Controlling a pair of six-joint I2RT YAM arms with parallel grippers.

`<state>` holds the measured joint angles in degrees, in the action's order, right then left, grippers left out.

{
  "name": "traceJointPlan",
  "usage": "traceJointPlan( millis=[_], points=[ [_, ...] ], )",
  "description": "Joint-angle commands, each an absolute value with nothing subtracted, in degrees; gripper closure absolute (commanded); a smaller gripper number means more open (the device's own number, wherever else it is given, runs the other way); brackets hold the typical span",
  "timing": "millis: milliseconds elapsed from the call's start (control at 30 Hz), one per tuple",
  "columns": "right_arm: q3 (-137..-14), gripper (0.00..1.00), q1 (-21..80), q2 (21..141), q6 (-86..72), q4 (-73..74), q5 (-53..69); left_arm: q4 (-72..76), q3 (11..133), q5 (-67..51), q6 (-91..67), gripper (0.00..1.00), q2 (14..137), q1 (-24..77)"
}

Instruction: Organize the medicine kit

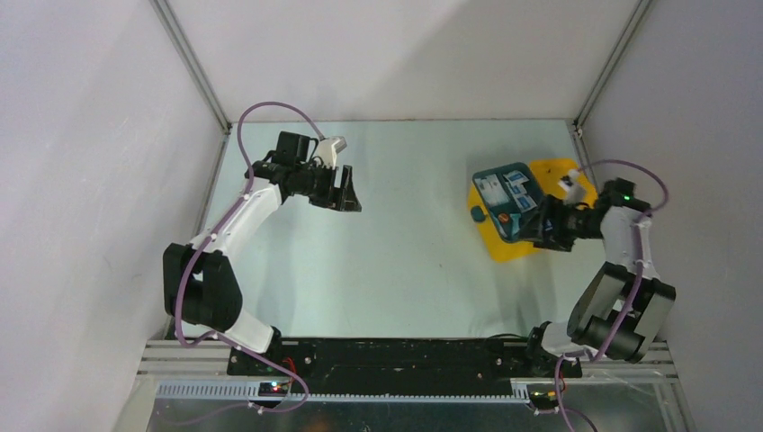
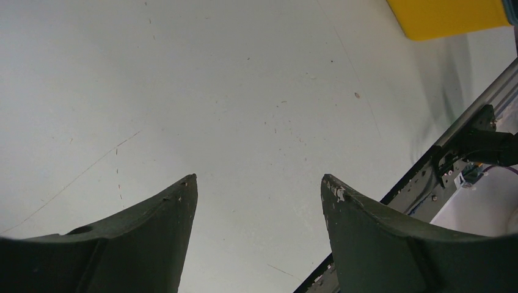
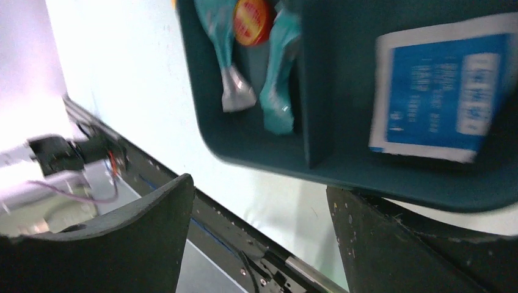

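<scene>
- Kit (image 1: 551,170) at two o'clock on table (image 1: 405,261), tray (image 3: 275,160) seated in it.
- Right gripper (image 3: 259,184) spread wide, holding nothing, just beside tray rim; lifting could snag rim, spill packets (image 3: 437,91).
- Left gripper (image 2: 259,180) spread wide, empty, ten o'clock.

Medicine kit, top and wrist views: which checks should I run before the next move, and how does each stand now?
1. Left hand open and empty: ok.
2. Right hand open, holding nothing: ok.
3. Right hand clear of the teal tray: cannot tell; one finger sits right at its rim.
4. Tray seated level on the yellow medicine kit: cannot tell.
5. Blue-and-white packet inside a tray compartment: ok.
</scene>
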<state>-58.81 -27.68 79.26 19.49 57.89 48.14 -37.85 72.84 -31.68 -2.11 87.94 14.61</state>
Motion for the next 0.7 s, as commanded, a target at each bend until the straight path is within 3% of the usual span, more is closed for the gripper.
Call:
traceJointPlan(
  millis=[0,100,167,433,500,567,667],
  points=[
    [-61.8,0.16,-17.3,81.1,17.1,53.9,43.3,-37.1,72.7,-31.1,-2.0,0.22,88.1,14.7],
    [-62.6,0.02,-15.8,80.5,17.0,53.3,42.2,-37.1,72.6,-30.4,-1.9,0.22,88.2,14.7],
    [-62.6,0.01,-18.7,77.7,16.6,52.2,42.3,-37.2,72.9,-31.0,-1.8,0.22,88.2,14.7],
    [-49.9,0.01,-37.7,54.1,3.6,24.7,42.0,-33.6,79.8,-37.1,-12.5,0.23,94.5,17.9],
    [-45.8,0.01,-40.6,51.7,-4.5,20.1,39.7,-32.1,81.6,-38.1,-15.4,0.24,96.4,20.0],
    [-41.7,0.01,-45.0,51.8,-12.3,14.8,45.0,-30.9,83.2,-38.9,-17.9,0.24,98.2,22.2],
    [-38.3,0.09,-48.1,56.2,-17.7,9.8,49.5,-30.1,84.7,-40.8,-20.0,0.23,101.1,24.6]
  ],
)
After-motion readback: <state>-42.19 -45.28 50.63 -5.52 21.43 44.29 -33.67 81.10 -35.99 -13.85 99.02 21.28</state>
